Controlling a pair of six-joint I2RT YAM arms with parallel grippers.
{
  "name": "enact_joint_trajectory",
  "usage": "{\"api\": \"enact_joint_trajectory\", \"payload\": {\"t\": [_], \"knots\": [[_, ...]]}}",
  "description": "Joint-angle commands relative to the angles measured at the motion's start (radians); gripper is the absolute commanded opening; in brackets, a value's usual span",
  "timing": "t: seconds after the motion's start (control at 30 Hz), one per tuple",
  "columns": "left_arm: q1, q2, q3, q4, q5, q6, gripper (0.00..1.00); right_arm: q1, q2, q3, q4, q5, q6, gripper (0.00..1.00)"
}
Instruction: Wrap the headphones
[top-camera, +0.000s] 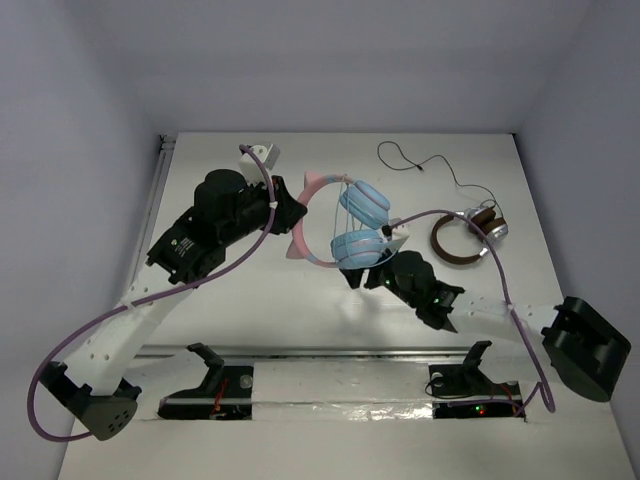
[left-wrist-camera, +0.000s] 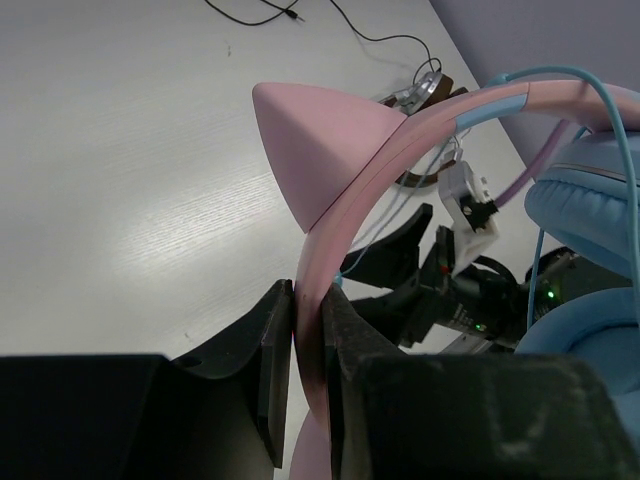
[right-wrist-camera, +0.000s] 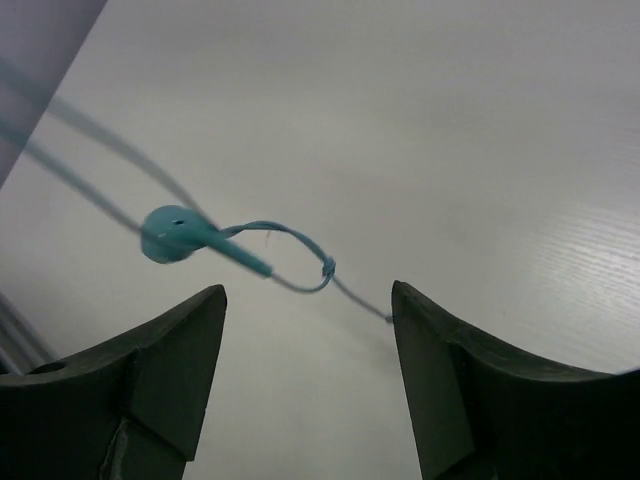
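The headphones (top-camera: 352, 222) are held up above the middle of the table, with light-blue ear cups (left-wrist-camera: 590, 190) and a pink headband (left-wrist-camera: 335, 225) with a cat-ear point (left-wrist-camera: 320, 140). My left gripper (top-camera: 299, 219) is shut on the headband, which is pinched between its fingers in the left wrist view (left-wrist-camera: 308, 330). My right gripper (top-camera: 365, 273) is open just below the ear cups. In the right wrist view it (right-wrist-camera: 310, 300) is empty. The thin light-blue cable (right-wrist-camera: 300, 245) with its plug (right-wrist-camera: 175, 235) hangs just beyond its fingertips and runs to the right one.
Brown-and-silver headphones (top-camera: 470, 238) lie at the right, with their thin black cable (top-camera: 410, 160) trailing to the back. They also show in the left wrist view (left-wrist-camera: 425, 95). A small white block (top-camera: 262, 150) is mounted on my left arm. Walls enclose the table.
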Motion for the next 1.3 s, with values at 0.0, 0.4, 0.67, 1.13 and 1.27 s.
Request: {"api": "enact_joint_trajectory", "payload": {"t": [0.0,0.4,0.67,1.13,1.27], "knots": [[0.002,-0.020,0.077,0.071,0.045,-0.019,0.00,-0.036,0.062,0.066,0.158,0.001,-0.045,0.73],[0.002,-0.036,0.154,0.044,0.082,-0.032,0.00,-0.047,0.289,0.167,0.353,-0.084,-0.097,0.00],[0.002,0.018,0.157,0.107,0.039,-0.043,0.00,-0.047,0.136,0.037,0.395,-0.194,0.016,0.00],[0.002,0.047,0.203,0.128,-0.021,-0.060,0.00,-0.047,-0.020,-0.006,0.284,-0.208,0.044,0.00],[0.002,0.076,0.209,0.140,-0.108,-0.048,0.00,-0.047,-0.097,-0.025,0.232,-0.291,0.070,0.00]]}}
